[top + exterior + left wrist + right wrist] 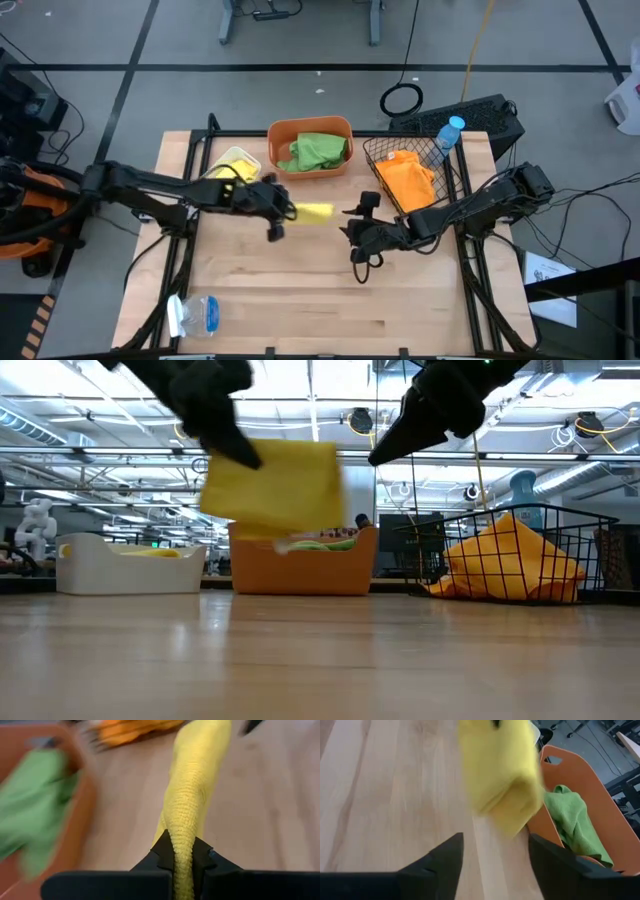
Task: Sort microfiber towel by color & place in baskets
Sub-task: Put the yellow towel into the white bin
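— How does the yellow towel point(272, 485) look?
— Bright yellow, nubbly, hanging in a loose fold above the bench point(300, 300), off the wood.

— And the end effectors?
— The left end effector point(183, 851) is clamped on one end; the cloth trails toward three o'clock. The right end effector point(495, 851) sits just beside it at three o'clock, fingers apart, gripping nothing. The orange tub point(310, 131) with a green towel point(318, 152) lies at twelve o'clock.

Clear bottle, blue cap point(449, 134), beside wire basket; plastic packet point(196, 315) near table's front-left edge.
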Tool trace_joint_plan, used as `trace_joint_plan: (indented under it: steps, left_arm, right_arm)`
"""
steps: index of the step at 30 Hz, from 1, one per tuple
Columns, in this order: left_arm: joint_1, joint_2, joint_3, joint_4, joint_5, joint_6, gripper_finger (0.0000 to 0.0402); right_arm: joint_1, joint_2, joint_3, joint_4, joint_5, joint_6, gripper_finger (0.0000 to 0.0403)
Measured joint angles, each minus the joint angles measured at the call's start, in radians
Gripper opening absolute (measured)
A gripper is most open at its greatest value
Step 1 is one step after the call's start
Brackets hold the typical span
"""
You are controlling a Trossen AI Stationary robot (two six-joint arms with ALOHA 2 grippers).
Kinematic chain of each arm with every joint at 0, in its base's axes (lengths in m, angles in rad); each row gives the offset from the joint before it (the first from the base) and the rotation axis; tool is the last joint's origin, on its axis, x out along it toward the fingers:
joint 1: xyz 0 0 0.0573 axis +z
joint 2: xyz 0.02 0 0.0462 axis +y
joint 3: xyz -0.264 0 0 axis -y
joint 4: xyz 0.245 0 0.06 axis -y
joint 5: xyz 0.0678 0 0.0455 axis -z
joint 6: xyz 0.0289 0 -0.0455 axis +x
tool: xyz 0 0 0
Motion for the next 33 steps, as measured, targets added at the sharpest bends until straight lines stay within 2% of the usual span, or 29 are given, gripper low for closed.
trace_joint_plan:
  steps: [6,11,16,18,22,25,33]
  left_arm:
    - [0.036,-0.222,0.000,-0.351,-0.223,-0.155,0.0013]
    - [0.064,-0.377,0.000,-0.555,-0.271,-0.290,0.0013]
    - [0.079,-0.486,0.000,-0.799,-0.407,-0.486,0.0012]
    - [0.079,-0.514,-0.003,-0.851,-0.411,-0.527,0.0012]
    - [0.079,-0.562,-0.008,-0.848,-0.310,-0.552,0.0012]
    - [0.078,-0.585,-0.008,-0.859,-0.276,-0.599,0.0012]
    - [0.079,-0.599,-0.009,-0.891,-0.338,-0.655,0.0012]
  right_arm:
    - [0.000,0.000,0.000,0.040,-0.001,0.009,0.0246]
    - [0.000,0.000,0.000,0.039,-0.002,0.039,0.0251]
    - [0.000,0.000,0.000,0.038,-0.005,0.068,0.0251]
    - [0.000,0.000,0.000,0.038,-0.005,0.076,0.0251]
    - [0.000,0.000,0.000,0.039,-0.005,0.077,0.0251]
    - [0.001,0.000,0.000,0.039,-0.006,0.080,0.0251]
    - [0.002,0.000,0.000,0.037,-0.035,0.104,0.0251]
